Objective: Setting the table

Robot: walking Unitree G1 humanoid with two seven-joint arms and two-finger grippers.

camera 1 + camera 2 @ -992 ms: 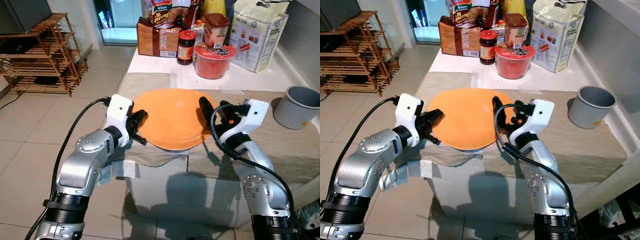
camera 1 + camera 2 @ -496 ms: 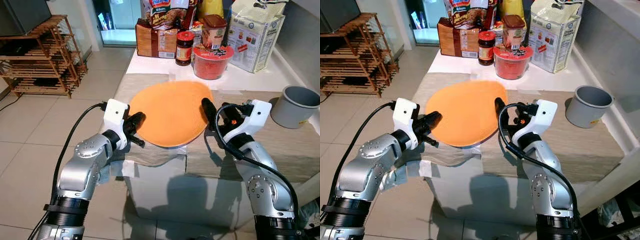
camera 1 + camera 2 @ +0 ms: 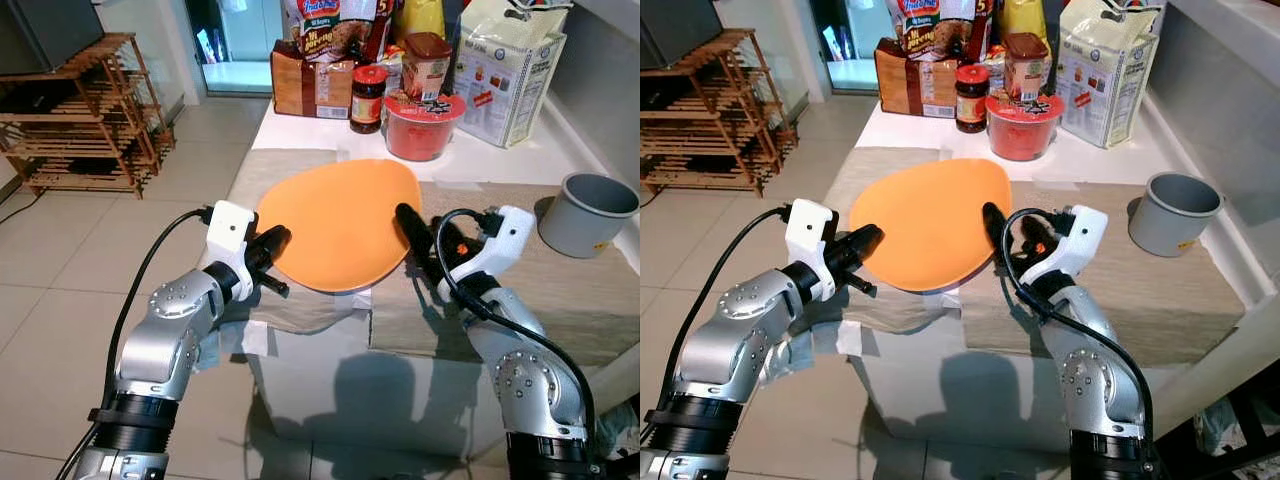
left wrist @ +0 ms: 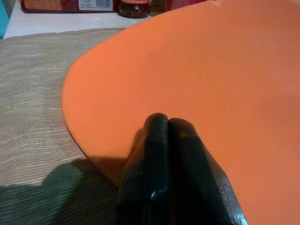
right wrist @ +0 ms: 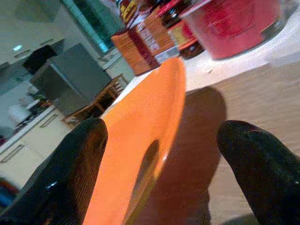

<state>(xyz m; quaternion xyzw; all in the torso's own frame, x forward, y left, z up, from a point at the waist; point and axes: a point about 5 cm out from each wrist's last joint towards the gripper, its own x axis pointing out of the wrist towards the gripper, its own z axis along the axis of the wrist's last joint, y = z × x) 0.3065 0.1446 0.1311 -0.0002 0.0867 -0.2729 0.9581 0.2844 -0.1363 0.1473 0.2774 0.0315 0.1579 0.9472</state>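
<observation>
— Can you read any of those packages at the back of the counter (image 3: 300,125)?
— Not really. The brown box (image 3: 312,90) has a white label, and the big white bag (image 3: 505,70) carries red and blue print, but it's all too small to make out.
— And the containers?
— A dark jar with a red lid (image 3: 368,97), a taller brown jar (image 3: 428,62) behind a red tub (image 3: 424,122), and a grey pot (image 3: 585,213) well off to the right. I can't see what's in any of them.
— Where's the plate?
— The orange plate (image 3: 340,225) is tilted above the beige cloth (image 3: 560,290). The left claw (image 4: 168,124) has its fingers pressed together at the plate's near-left rim, with nothing between them. The right claw (image 5: 161,154) is spread wide, straddling the plate's right rim.
</observation>
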